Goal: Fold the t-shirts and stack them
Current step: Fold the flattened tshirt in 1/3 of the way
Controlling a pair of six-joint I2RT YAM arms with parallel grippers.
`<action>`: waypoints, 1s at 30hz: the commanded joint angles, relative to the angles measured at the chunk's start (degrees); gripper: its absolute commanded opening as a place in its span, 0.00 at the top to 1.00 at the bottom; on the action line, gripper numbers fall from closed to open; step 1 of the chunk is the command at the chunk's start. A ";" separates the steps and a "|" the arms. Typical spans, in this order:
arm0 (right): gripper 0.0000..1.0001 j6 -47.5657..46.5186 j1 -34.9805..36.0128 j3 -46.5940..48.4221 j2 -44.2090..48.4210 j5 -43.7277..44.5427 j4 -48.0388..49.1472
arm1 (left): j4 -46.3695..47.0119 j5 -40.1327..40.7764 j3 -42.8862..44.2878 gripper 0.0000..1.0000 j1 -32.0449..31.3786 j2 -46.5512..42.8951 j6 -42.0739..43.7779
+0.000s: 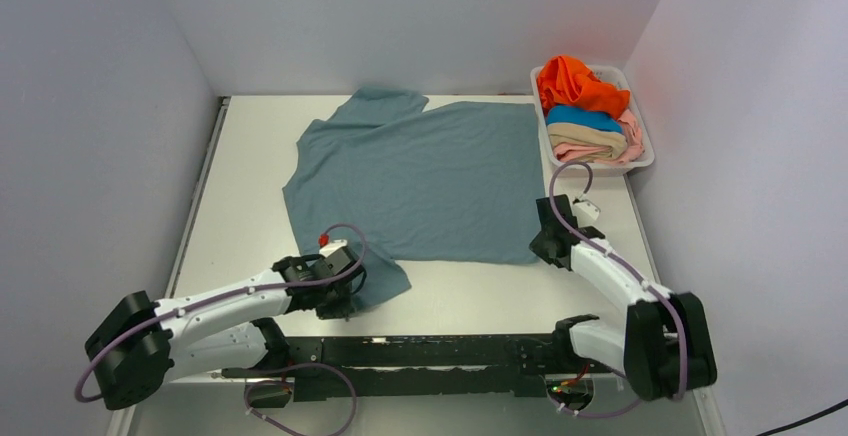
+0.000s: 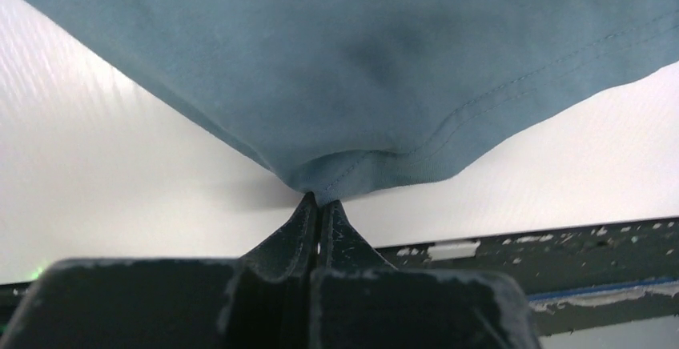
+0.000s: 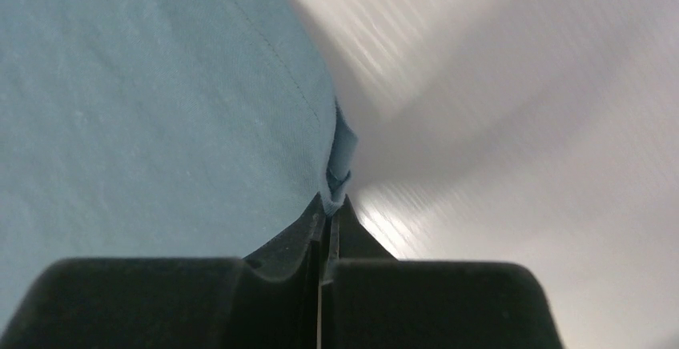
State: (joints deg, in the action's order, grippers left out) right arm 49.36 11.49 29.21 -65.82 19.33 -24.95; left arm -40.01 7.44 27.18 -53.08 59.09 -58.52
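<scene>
Clamped with left fingers and right fingers on both near corners of grey-blue shirt, lying flat beyond across tabletop.

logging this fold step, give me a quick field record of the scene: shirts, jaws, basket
spread shirt: grey-blue t-shirt, mostly flat on table
left jaws: shut on its near-left edge
right jaws: shut on its near-right corner
basket: white, far right
in basket: orange shirt, bright blue shirt, tan shirt, pink shirt
folded stack: none visible
</scene>
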 commanded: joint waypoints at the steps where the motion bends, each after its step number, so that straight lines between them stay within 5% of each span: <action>1: 1.00 2.41 0.64 -2.03 6.36 -4.18 -12.42 | -7.41 -5.32 -1.72 1.00 -0.49 -4.56 -1.20; 8: 1.00 2.58 1.05 -0.37 12.03 -4.40 -19.75 | -13.22 -8.11 0.45 1.00 -0.54 -14.04 1.70; 13: 1.00 0.18 1.17 -0.38 12.75 -5.78 -15.85 | -2.79 -7.74 2.28 1.00 -0.24 -18.16 5.23; 19: 1.00 -2.86 1.20 3.49 6.45 -6.19 -13.55 | 8.11 -2.84 9.49 1.00 3.95 -13.66 13.42; 30: 1.00 -3.26 1.22 13.45 -3.71 -1.06 -12.57 | 14.49 -2.72 22.21 1.00 22.62 -1.07 24.70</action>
State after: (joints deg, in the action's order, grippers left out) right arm 46.70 12.56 37.58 -66.78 15.00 -39.35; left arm -29.87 3.09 44.62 -34.37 55.31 -39.35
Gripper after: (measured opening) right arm 0.014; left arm 0.015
